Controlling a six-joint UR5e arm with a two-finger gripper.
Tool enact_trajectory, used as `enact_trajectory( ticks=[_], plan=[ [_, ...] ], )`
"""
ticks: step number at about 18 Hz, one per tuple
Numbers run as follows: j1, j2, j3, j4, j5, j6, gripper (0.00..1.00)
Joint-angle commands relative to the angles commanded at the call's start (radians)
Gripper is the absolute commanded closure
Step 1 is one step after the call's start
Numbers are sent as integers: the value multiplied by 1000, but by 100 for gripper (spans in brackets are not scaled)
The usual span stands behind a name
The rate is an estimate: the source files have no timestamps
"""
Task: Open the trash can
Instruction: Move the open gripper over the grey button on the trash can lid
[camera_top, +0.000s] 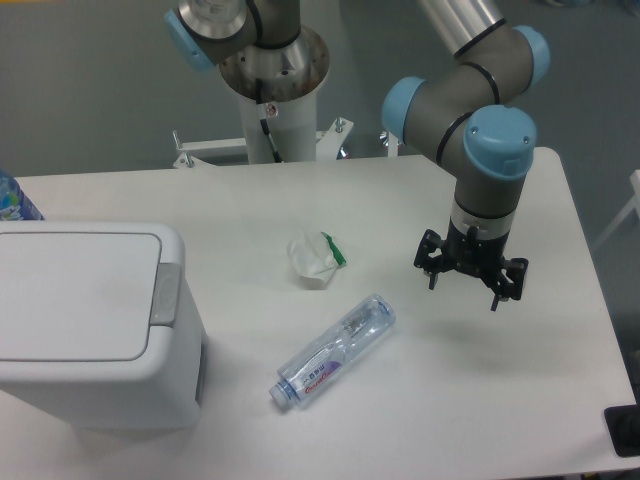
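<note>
The trash can sat at the worktop's left edge, lid shut. The claw hung empty, fingers apart, well away at the right, beyond a plastic bottle and crumpled wrapper.

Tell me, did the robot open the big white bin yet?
Not yet. The trash can has its flat lid down, and the grey button strip looks untouched. Nothing is in hand: the gripper hangs over bare table on the far side, its fingers spread and empty. Left to do: cross past the plastic bottle and crumpled wrapper, then press the strip.
</note>
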Motion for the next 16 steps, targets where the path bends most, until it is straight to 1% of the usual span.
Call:
enact_trajectory(
  ticks=[4,6,7,8,9,12,14,16],
  plan=[
    [-2,9,8,0,-6,0,0],
    [-23,11,26,6,-9,-12,0],
    [-34,14,26,5,-12,-58,0],
    [-53,18,28,6,-15,-162,0],
    [-72,23,34,6,-21,-223,0],
    [-130,32,64,5,-32,-328,0],
    [-165,61,69,5,-35,-409,0],
    [-196,78,69,5,-81,-481,0]
  ],
)
